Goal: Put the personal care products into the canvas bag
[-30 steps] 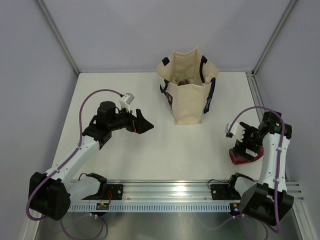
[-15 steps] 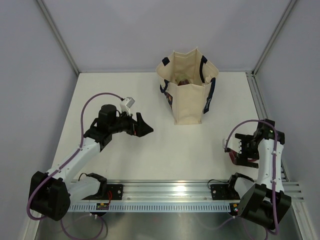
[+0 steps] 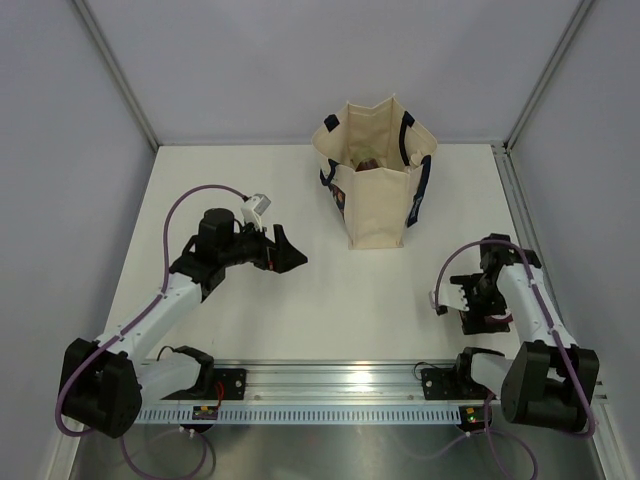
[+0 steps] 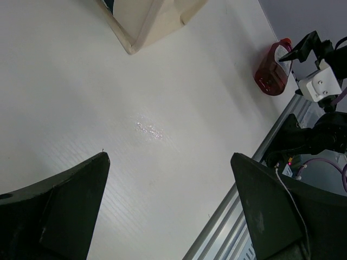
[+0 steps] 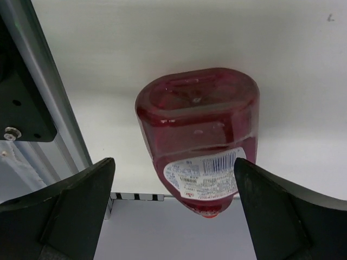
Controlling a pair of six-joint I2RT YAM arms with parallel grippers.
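Bag (image 3: 378, 195) stands upright at the middle of the table's (image 3: 330, 310) far edge; something dark red shows inside. One red bottle (image 5: 200, 135) lies on its side by the right edge, toward the near-right corner. Right claw (image 3: 478, 305) is wide open and hangs over it, fingers flanking, no grip. Left claw (image 3: 290, 248) is wide open and empty, over the table's left half.

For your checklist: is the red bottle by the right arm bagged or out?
Out: the red bottle lies on the table, apart from the canvas bag.
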